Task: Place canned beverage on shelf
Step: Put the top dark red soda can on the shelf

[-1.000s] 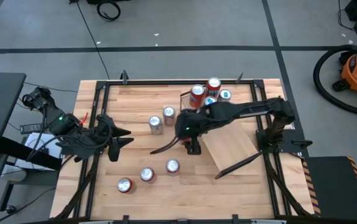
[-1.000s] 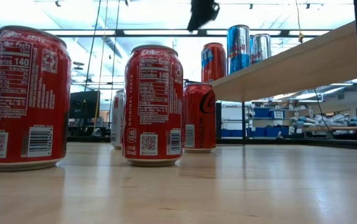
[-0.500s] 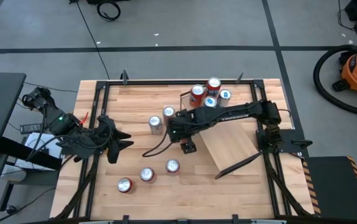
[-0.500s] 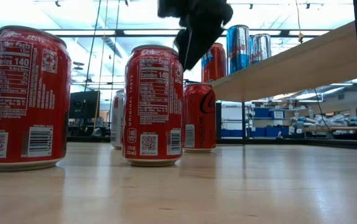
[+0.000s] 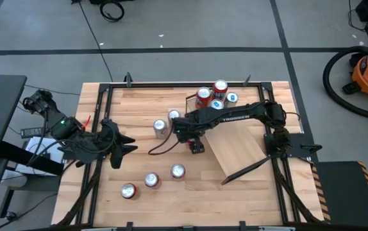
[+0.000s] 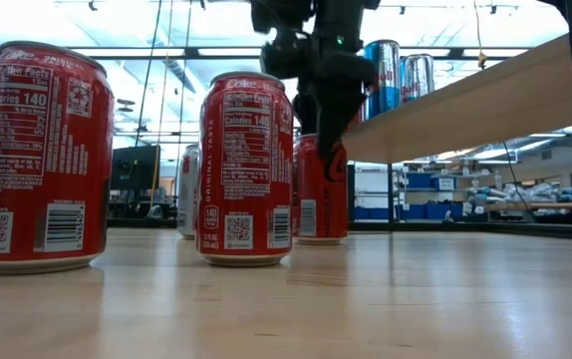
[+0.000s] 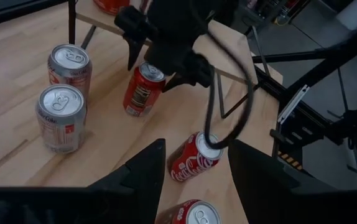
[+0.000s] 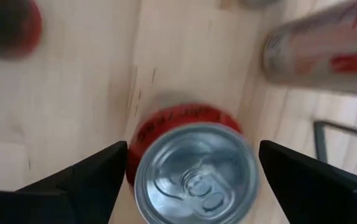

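Above a red can (image 8: 191,168) the right gripper (image 5: 185,133) is hanging spread wide, holding nothing; lowering off-centre risks tipping it into neighbouring cans.

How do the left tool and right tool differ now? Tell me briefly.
Left tool sits at the table's left edge; right tool hangs mid-table by the shelf. Left tool has nothing between its fingers; right tool has a red can below the gap. Both are open.
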